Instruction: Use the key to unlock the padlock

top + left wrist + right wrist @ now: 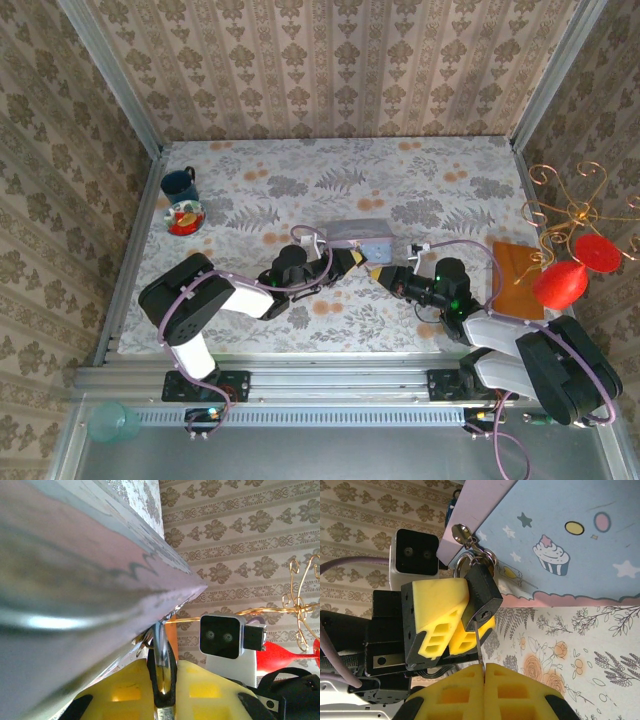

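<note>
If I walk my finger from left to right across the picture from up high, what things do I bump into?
Teal see-through plastic cup → dark blue mug → pale blue-grey rectangular tin → flat orange rectangular board → red goblet.

The padlock (482,595) is black and the key (478,645) is silver. The tin (560,525) is pale blue with stars and a cupcake; the tablecloth (580,645) has orange flowers.
</note>
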Tool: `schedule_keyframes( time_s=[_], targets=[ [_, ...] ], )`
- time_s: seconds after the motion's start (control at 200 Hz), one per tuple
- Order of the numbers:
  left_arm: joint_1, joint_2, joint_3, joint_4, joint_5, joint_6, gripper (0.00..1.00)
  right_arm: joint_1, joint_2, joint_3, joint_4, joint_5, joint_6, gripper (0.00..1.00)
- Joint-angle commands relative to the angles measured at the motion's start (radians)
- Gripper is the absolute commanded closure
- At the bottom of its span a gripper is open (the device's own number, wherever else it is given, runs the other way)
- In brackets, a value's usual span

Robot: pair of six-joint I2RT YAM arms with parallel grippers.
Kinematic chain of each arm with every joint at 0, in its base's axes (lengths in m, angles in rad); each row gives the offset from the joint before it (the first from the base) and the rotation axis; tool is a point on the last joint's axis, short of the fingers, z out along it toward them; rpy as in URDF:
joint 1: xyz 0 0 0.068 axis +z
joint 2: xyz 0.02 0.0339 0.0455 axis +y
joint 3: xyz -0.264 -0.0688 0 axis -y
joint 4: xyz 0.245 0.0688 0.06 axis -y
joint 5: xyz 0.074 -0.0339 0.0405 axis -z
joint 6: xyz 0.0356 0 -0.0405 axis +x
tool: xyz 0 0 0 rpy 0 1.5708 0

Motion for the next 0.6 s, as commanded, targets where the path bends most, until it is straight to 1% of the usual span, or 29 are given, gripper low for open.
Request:
schedule_keyframes(
  time_s=[0.0, 0.39, 0.595],
  targets=[
    [-0.013, 0.004, -0.001, 0.072, 0.019, -0.022, 0.92, -0.008, -0.013, -0.004, 0.013, 0.02, 0.01, 1.0],
    [-0.01, 0.001, -0.014, 0.076, 0.012, -0.024, 0.93, -0.014, -0.011, 0.001, 0.001, 0.023, 0.012, 1.0],
    [-0.007, 0.032, -0.008, 0.121, 0.013, -0.037, 0.94, -0.02, -0.017, -0.006, -0.022, 0.019, 0.004, 1.0]
  ],
)
